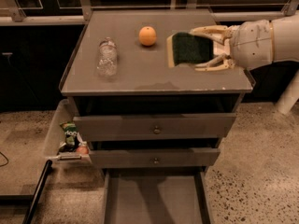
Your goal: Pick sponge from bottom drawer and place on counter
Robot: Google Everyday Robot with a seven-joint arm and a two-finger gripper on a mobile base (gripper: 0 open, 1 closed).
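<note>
The pale two-finger gripper (195,49) reaches in from the right edge of the worktop, its arm cut off by the frame. Its fingers are closed narrowly on the small rectangular sponge (187,48), one finger above it and one below. The sponge's dark green scrubbing face is turned toward the camera, and only a thin pale yellow strip shows along its left side. The sponge hangs over the right part of the flat grey worktop (140,71), near the back right corner. It does not touch the surface. The gripper and its rounded white wrist hide the worktop behind them.

A round orange fruit (147,36) sits just left of the sponge, apart from it. A clear plastic bottle (107,57) lies on its side toward the left edge.

The wide shallow grey bottom drawer (154,199) stands pulled out, its front cut off by the frame's lower edge. At the cabinet's left a pale side bin (52,127) holds a green snack packet (70,133), partly hidden and hard to read.
</note>
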